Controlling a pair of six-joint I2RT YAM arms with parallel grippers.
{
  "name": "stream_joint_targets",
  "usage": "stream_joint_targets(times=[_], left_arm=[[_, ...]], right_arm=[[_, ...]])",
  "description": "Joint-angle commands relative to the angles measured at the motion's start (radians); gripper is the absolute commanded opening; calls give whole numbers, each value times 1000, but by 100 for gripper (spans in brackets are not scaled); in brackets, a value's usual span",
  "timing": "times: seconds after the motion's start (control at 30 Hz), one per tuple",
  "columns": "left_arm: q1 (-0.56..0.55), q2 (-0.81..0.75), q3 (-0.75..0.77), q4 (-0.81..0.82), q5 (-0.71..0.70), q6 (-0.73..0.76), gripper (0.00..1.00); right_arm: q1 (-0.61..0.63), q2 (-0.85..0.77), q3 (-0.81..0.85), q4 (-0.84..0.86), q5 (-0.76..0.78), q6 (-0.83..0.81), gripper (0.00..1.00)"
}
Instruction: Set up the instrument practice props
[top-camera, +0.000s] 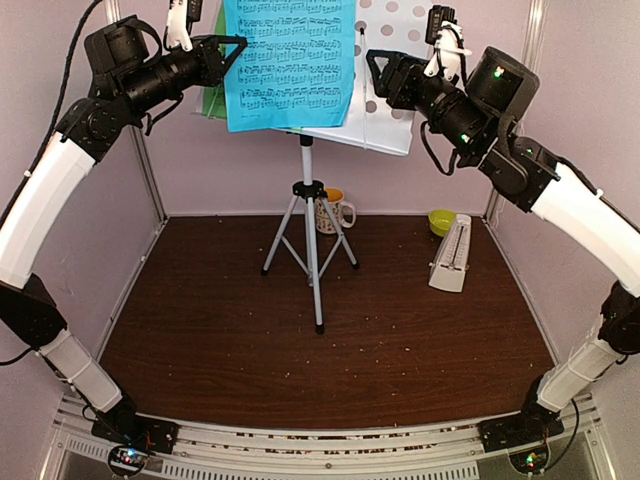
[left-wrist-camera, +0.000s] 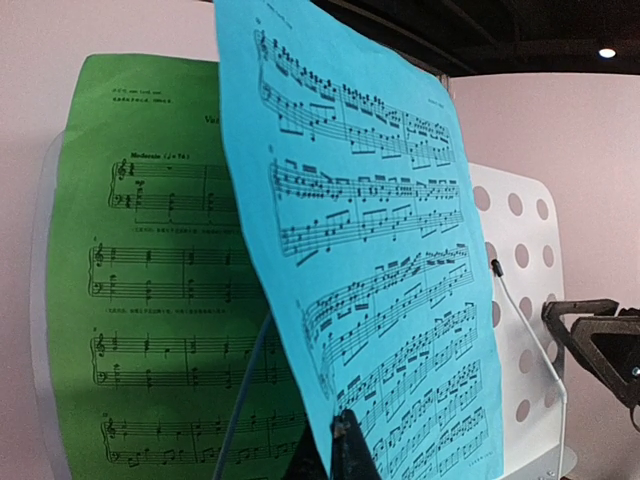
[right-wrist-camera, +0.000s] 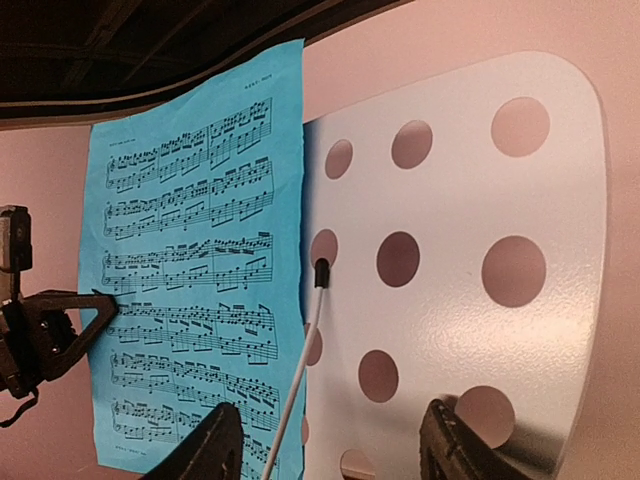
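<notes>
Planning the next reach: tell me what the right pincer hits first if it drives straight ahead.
The right pincer would probably meet the thin wire sheet retainer first, then the perforated stand plate right behind it; depth is unclear.

On the white perforated-metal music stand, upper centre, the blue paper music sheet apparently overlaps the green paper music sheet; the white pyramid metronome stands centre right.

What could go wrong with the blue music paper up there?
The blue music sheet bows away from the music stand where the left gripper seems to pinch it, so it may slide off once released. It also overlaps the green music sheet. The right gripper, jaws open, hovers close to the stand and might nudge it over.
</notes>
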Motion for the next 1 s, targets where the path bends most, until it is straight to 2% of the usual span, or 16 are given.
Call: stream_joint_targets(times=[0.0,0.43,0.8,0.97], left_arm=[[6,-5,-2,46,18,9,0],[7,-9,-19,67,21,8,0],[6,-8,-21,63,9,18,0],[5,-7,-24,64,-3,20,0]], right_arm=[[2,8,-1,-10,-40,141,60],[1,74,56,-36,-74,195,52],[0,72,32,19,-68,148,12],[-2,72,16,52,-72,124,4]])
